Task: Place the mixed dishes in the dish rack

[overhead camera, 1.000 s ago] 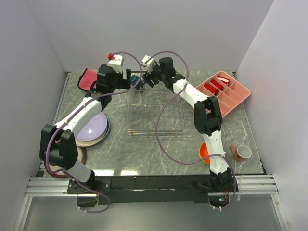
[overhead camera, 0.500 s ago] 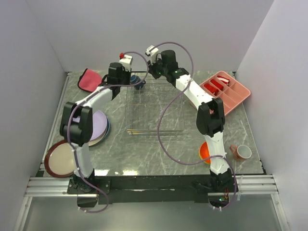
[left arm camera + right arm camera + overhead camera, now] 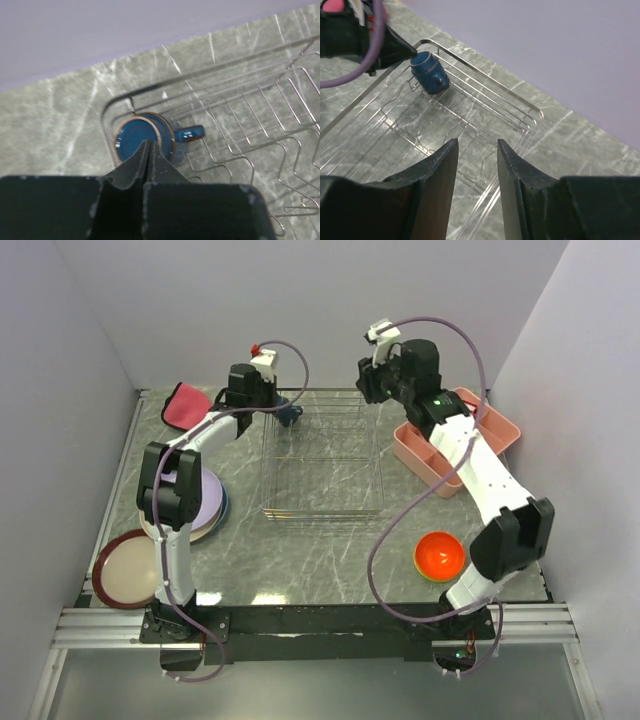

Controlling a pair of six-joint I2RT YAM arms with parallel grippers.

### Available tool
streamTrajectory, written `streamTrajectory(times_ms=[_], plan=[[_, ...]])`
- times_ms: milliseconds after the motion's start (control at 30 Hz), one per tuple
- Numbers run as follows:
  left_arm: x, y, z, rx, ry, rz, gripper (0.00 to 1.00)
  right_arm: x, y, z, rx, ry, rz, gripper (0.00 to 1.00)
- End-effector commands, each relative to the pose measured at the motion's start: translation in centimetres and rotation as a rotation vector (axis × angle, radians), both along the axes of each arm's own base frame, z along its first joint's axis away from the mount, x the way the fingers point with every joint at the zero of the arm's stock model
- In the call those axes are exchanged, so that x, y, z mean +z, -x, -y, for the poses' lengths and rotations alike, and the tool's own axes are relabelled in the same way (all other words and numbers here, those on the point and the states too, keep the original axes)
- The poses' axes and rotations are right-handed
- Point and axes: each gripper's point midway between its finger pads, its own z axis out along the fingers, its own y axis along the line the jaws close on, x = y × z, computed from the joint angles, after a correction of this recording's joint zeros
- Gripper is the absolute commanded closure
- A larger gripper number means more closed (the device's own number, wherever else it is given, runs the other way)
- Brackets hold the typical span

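Wire dish rack: light, could slide if the left claw snags it. Its far-left corner holds the dark blue mug, lying tilted; a nudge could roll it. Left claw pressed together, tips right at the mug's rim. Meanwhile the right claw is spread, empty, well apart above the rack.

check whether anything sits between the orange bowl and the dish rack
Nothing resting on the table does: bare marble lies between the orange bowl and the near right corner of the dish rack. Only the right arm's purple cable loops across that gap in the top view; how low it hangs cannot be told.
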Motion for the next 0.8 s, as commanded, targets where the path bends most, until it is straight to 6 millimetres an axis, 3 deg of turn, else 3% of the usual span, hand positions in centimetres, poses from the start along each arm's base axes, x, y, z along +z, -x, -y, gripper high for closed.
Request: streamTrajectory(times_ms=[0,133,367,600,767], plan=[[0.0,0.3,1.8,-0.026,0.054,-0.028,0.99,0.7,1.6,3.1,-0.070,0.028,0.012,0.53],[-0.7,0.4,2.1,-0.031,0.048,-0.034,0.99,0.7,2.5,6.3,-0.129,0.045,0.014,0.47],[-1.0,0.7,4.1,-0.064,0.050,-0.041,0.99,0.0,4.0,9.6,-0.201,0.041,0.005,0.45],[3.3,0.1,3.4,0.002,0.057,0.052,0.99,-1.0,4.5,10.3,-0.206,0.033,-0.018,0.44],[3.3,0.0,2.1,0.037,0.022,0.060,0.99,-1.4,4.4,10.5,-0.208,0.037,-0.030,0.43]])
